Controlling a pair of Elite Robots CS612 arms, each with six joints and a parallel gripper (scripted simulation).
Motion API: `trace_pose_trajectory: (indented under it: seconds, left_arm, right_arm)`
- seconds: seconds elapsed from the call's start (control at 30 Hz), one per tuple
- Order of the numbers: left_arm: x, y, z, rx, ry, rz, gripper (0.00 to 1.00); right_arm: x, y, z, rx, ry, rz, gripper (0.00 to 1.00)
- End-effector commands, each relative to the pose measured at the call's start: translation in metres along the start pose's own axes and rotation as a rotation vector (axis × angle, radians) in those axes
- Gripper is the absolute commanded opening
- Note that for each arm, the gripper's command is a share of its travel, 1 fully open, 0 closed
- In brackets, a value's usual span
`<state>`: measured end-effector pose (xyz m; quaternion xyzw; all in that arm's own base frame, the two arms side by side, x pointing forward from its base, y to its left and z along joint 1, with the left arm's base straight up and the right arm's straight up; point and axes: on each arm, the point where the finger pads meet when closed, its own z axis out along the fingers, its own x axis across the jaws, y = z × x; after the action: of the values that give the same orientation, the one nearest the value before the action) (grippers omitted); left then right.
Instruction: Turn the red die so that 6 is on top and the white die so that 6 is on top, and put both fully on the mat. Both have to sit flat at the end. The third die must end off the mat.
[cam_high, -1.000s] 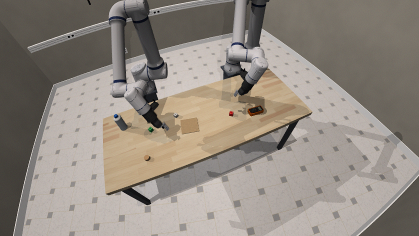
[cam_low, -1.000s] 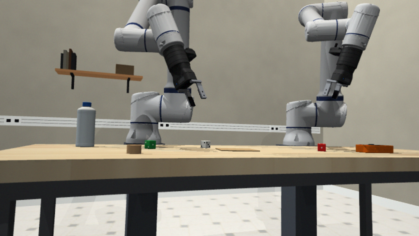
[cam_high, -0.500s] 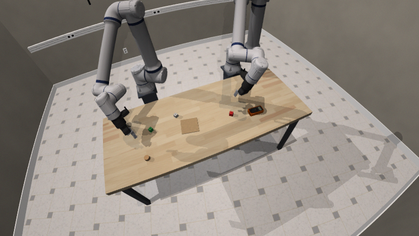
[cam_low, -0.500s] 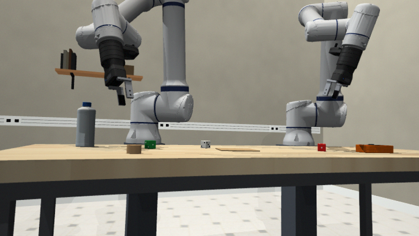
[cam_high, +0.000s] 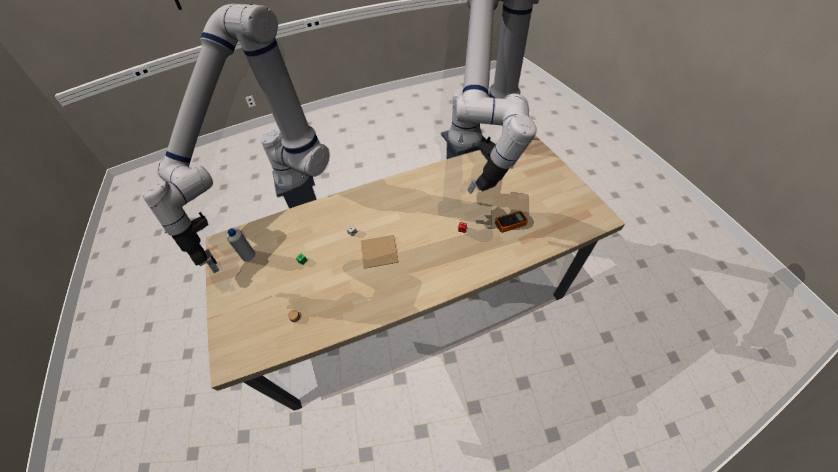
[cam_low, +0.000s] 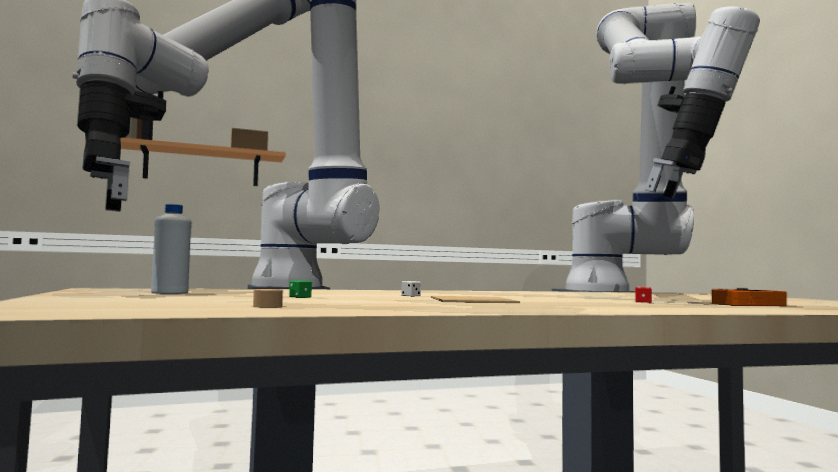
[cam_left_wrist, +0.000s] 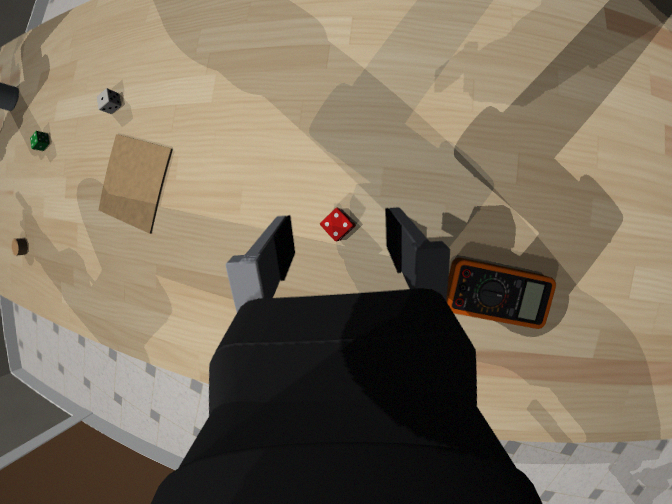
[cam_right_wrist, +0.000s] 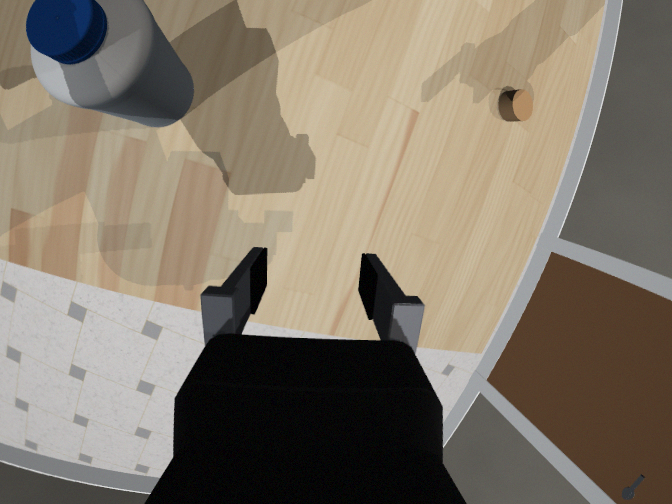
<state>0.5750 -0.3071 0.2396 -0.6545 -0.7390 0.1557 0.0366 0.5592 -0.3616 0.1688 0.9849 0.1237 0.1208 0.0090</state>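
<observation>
The red die (cam_high: 462, 226) (cam_low: 643, 294) (cam_left_wrist: 336, 224) sits flat on the tabletop (cam_high: 258, 340) (cam_low: 410, 334) (cam_left_wrist: 260, 179) (cam_right_wrist: 336, 206), off the mat (cam_high: 379, 250) (cam_low: 475, 299) (cam_left_wrist: 135, 183), between 2 and 3 o'clock from it in the top view. Its top face shows four white pips; one pip marks the side facing the exterior camera. The white die (cam_high: 351, 230) (cam_low: 411, 288) (cam_left_wrist: 109, 100) lies flat near the mat at 10 o'clock, a single dark pip on top. The green die (cam_high: 300, 258) (cam_low: 300, 289) (cam_left_wrist: 39, 140) is off the mat at 9 o'clock; its top number is too small to tell.

The left tool (cam_high: 477, 187) (cam_low: 660, 190) (cam_left_wrist: 339, 231) hangs above the tabletop, fingers spread, holding nothing. The right tool (cam_high: 212, 265) (cam_low: 116, 202) (cam_right_wrist: 313, 269) is also spread and holds nothing, raised near the upright bottle (cam_high: 241, 246) (cam_low: 171, 252) (cam_left_wrist: 8, 96) (cam_right_wrist: 119, 65). An orange meter (cam_high: 511, 221) (cam_low: 748, 297) (cam_left_wrist: 502, 292) lies at 3 o'clock from the red die, and a small wooden disc (cam_high: 293, 316) (cam_low: 267, 298) (cam_left_wrist: 19, 246) (cam_right_wrist: 515, 104) at 8 o'clock from the mat.
</observation>
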Motion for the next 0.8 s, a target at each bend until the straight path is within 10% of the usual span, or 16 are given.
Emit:
trace_pose_trajectory:
  seconds: [0.0,0.77]
  left_arm:
    - [-0.001,0.0,-0.001,-0.002,-0.001,0.001,1.0]
    - [-0.001,0.0,-0.001,-0.002,-0.001,0.001,1.0]
  right_arm:
    - [-0.055,0.041,-0.012,-0.018,-0.03,0.028,1.0]
    - [-0.394,0.137,-0.092,-0.027,-0.176,0.177,1.0]
